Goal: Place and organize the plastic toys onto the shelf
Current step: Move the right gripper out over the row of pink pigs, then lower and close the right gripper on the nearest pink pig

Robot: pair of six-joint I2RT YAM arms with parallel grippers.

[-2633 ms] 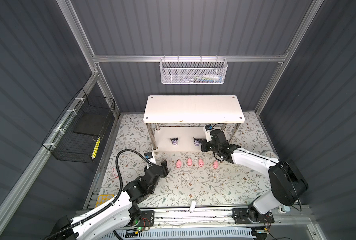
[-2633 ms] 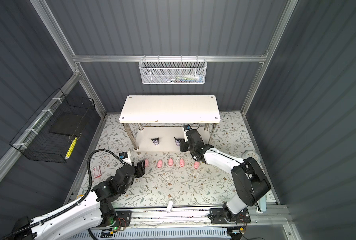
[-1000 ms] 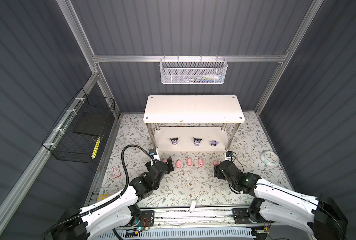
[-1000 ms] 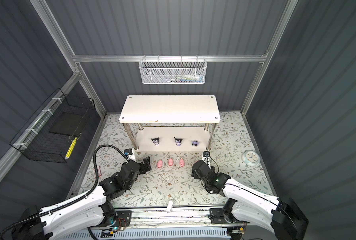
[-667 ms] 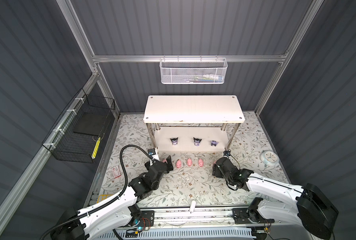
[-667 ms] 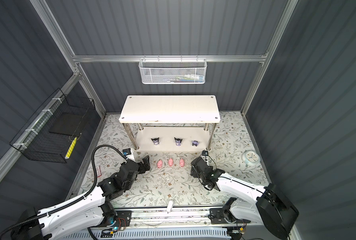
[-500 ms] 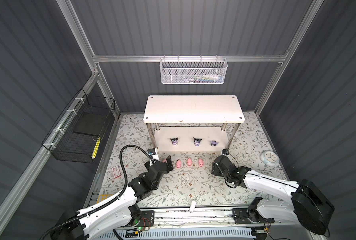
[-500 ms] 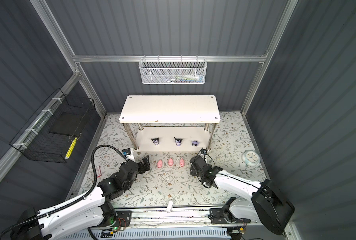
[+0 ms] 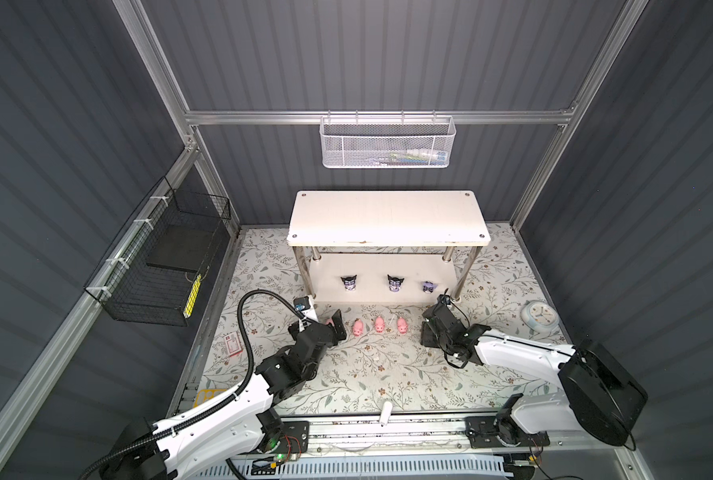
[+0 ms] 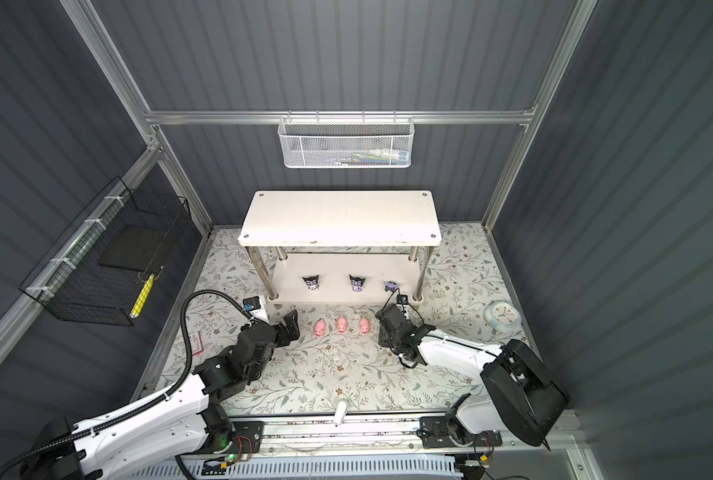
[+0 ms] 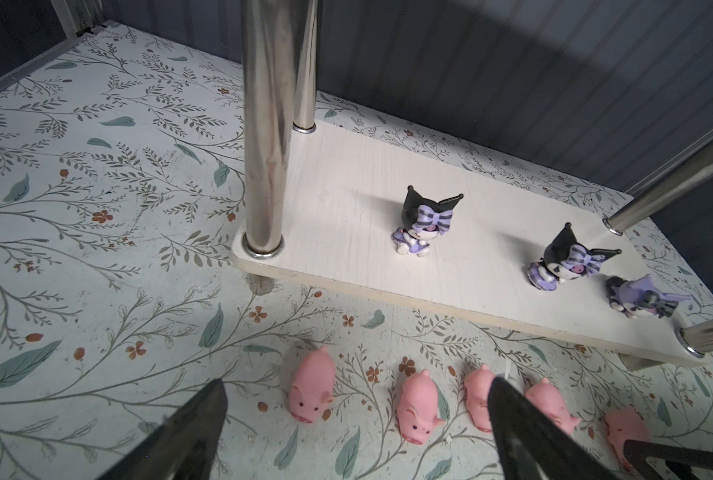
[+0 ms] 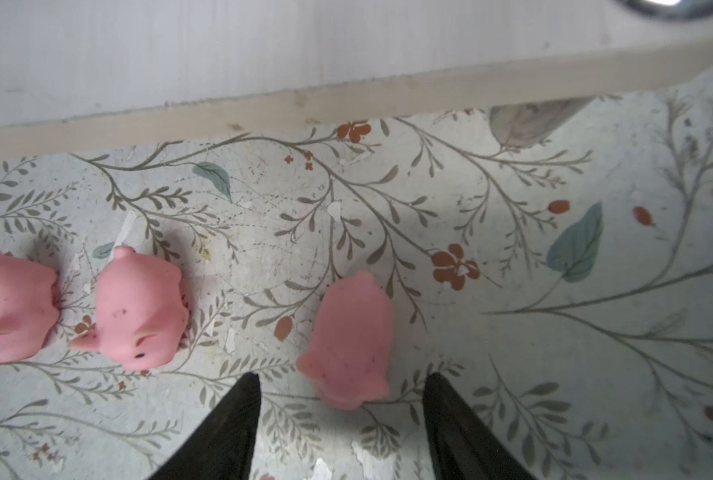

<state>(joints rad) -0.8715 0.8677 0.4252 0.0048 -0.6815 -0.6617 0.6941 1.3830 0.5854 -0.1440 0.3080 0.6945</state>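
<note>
Five pink pigs lie in a row on the floral mat in front of the shelf; three show in both top views. Three black-eared purple figurines stand on the shelf's lower board. My left gripper is open and raised at the row's left end, with the two leftmost pigs seen between its fingers. My right gripper is open over the rightmost pig, its tips either side of the snout without touching. That pig is hidden in the top views.
A pale-blue clock-like dish sits on the mat at the right. A small white cylinder lies at the front edge, and a red-and-white card at the left. The shelf's chrome legs stand close ahead of the left gripper.
The right arm has left the shelf, come down over the rightmost pig, and its jaws have opened. The left gripper has opened wider.
</note>
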